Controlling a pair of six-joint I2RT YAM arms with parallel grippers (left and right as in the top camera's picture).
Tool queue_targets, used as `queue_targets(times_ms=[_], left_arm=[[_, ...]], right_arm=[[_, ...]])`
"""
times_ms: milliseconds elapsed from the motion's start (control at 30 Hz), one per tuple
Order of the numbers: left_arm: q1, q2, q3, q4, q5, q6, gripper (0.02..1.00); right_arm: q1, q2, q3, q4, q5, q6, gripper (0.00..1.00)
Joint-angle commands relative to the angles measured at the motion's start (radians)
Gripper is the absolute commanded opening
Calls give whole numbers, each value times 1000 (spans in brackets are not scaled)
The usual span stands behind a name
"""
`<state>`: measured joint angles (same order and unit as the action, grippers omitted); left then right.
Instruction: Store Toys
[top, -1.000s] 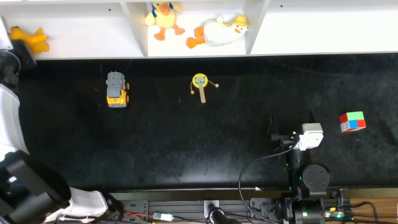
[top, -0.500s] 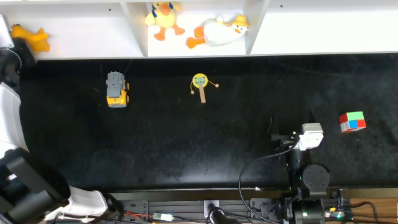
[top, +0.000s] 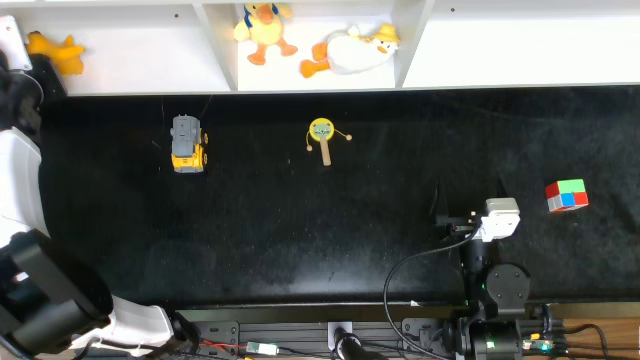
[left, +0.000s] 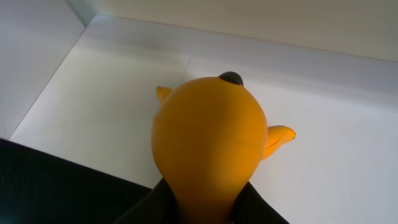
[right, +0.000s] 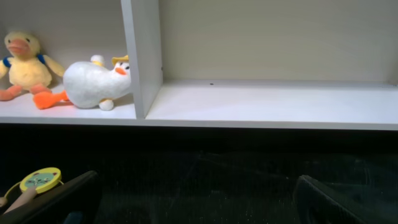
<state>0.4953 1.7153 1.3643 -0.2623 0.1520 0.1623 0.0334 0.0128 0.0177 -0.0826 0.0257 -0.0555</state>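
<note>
An orange duck toy (left: 208, 146) is clamped between my left gripper's dark fingers (left: 264, 208), over the white floor of the shelf's left compartment (left: 106, 112). From above, the orange toy (top: 50, 48) lies inside that compartment, with the left gripper (top: 40, 74) at its front edge. My right gripper (right: 199, 202) stands open well above the black table, facing the shelf, with nothing between its fingers. A yellow-grey toy truck (top: 187, 143), a small rattle drum (top: 322, 134) and a colour cube (top: 566, 195) lie on the table.
A yellow duck plush (top: 263, 27) and a white goose plush (top: 350, 50) occupy the middle compartment. The right compartment (right: 273, 102) holds nothing. The right arm (top: 492, 225) is folded near its base, with cables along the front edge.
My left gripper has carried the orange duck toy a little farther back into the left shelf compartment. The right arm has not moved.
</note>
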Motion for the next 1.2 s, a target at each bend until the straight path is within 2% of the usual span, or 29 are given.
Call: queue_targets(times_ms=[33, 500, 1200], left_arm=[[-14, 14, 25, -13, -19, -11, 229], [9, -124, 25, -121, -57, 9, 220], [8, -48, 25, -109, -76, 15, 233]], right_arm=[[-1, -8, -13, 5, -6, 8, 996], [-1, -8, -13, 5, -6, 7, 996], [-1, -8, -13, 5, -6, 8, 996]])
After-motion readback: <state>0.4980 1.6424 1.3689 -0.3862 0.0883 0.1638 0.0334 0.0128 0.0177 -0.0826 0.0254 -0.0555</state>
